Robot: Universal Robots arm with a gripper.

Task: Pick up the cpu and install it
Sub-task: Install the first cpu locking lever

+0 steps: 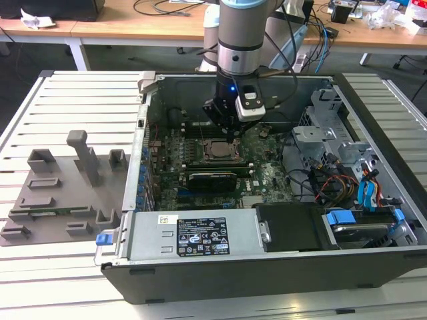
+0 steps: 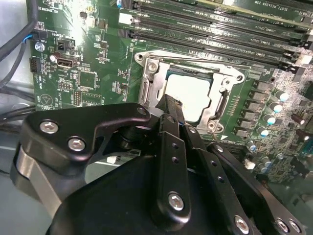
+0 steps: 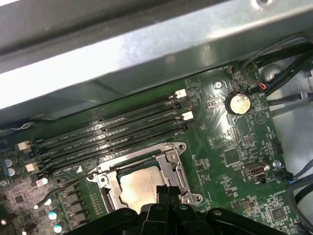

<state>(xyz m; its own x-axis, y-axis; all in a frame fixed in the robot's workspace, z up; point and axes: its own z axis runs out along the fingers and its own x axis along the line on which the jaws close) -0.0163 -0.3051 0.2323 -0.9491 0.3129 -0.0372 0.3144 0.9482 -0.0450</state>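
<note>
The cpu (image 2: 191,92) lies flat in the motherboard socket (image 2: 148,82), silvery top up, with the metal frame around it. In the first wrist view the cpu (image 3: 138,184) sits just beyond my fingertips (image 3: 161,192). My gripper (image 2: 172,104) hangs right over the near edge of the chip, its black fingers pressed together with nothing between them. In the exterior view the gripper (image 1: 229,135) stands low inside the open computer case, directly above the socket (image 1: 216,149).
Black memory slots (image 3: 112,132) run beside the socket. A grey tray with upright holders (image 1: 63,193) lies at the exterior view's left on the slatted table. The power supply (image 1: 193,235), drive cage (image 1: 333,127) and loose cables (image 1: 340,183) crowd the case.
</note>
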